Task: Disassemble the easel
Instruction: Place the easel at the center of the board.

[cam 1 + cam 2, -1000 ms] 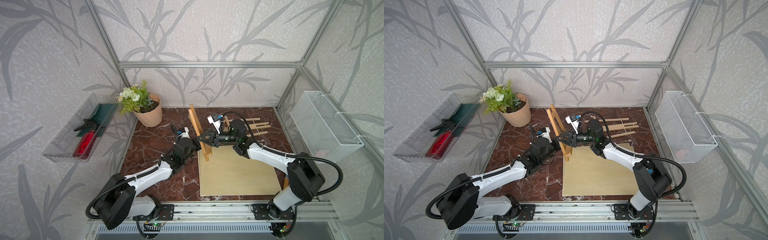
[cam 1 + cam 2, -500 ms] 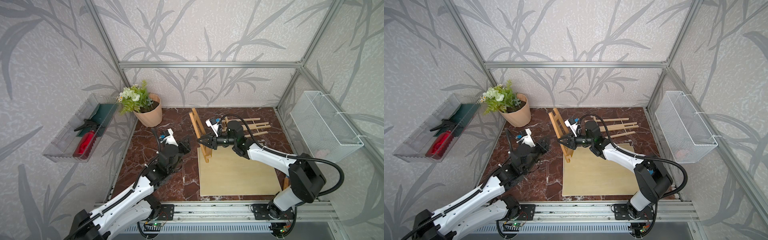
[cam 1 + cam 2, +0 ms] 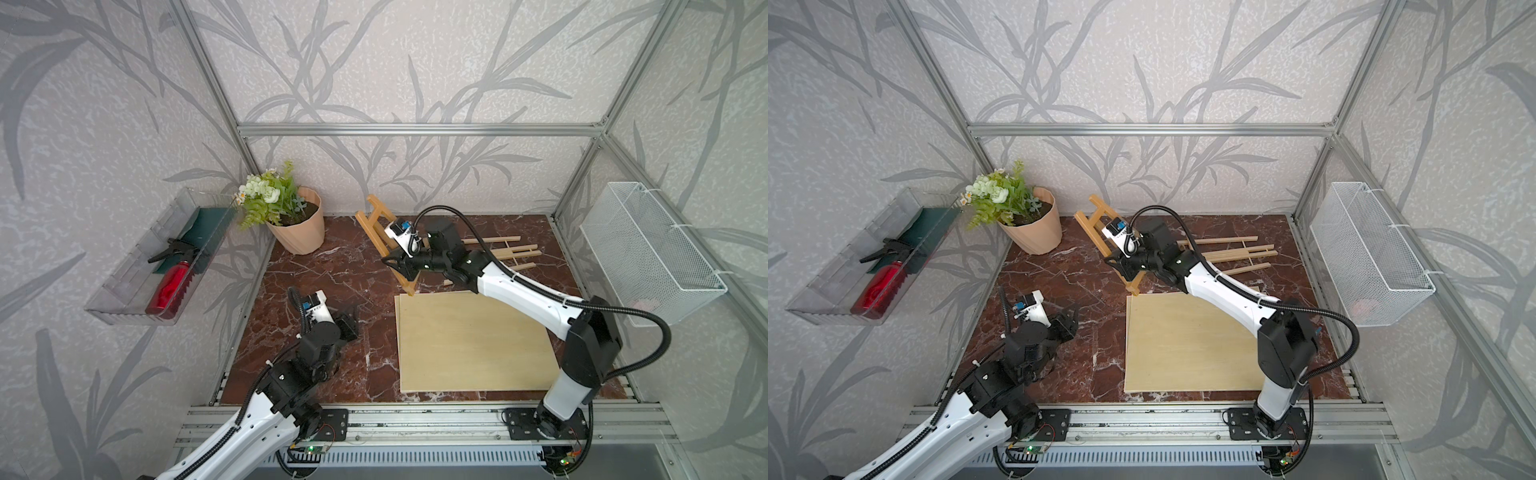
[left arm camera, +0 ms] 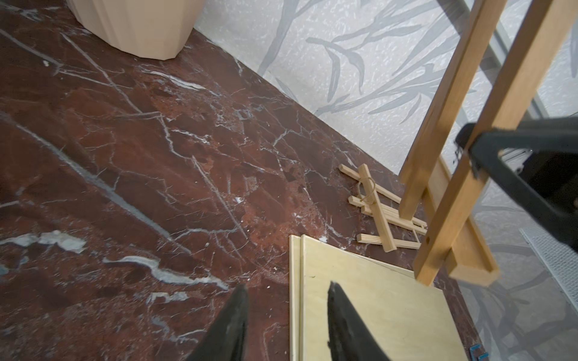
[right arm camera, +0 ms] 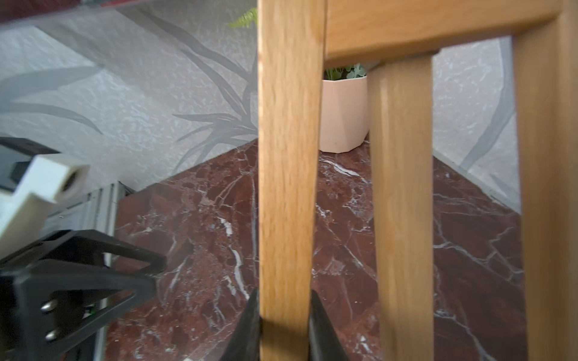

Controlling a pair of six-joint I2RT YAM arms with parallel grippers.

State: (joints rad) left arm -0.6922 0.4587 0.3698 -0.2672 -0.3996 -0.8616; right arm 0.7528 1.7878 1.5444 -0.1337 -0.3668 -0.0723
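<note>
Though aslant in the right tool (image 5: pixel 284 318), honey-brown easel frame (image 5: pixel 289 156).

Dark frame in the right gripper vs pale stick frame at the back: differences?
Pose: the dark frame is tilted, clamped in the right gripper; the pale frame lies flat on the table, ungripped. Build: dark frame has thick bars, pale frame thin sticks. Colour: dark frame honey-brown, pale frame light tan. Both are wooden.

Tally: easel frame (image 5: pixel 287 156) ×1; loose strut bundle (image 4: pixel 376 206) ×1; stacked boards (image 3: pixel 469 340) ×2; potted plant (image 3: pixel 297 232) ×1; spray bottle (image 3: pixel 168 289) ×1; clear tray (image 3: pixel 124 291) ×1; wire basket (image 3: pixel 648 249) ×1; arms (image 3: pixel 519 291) ×2.
</note>
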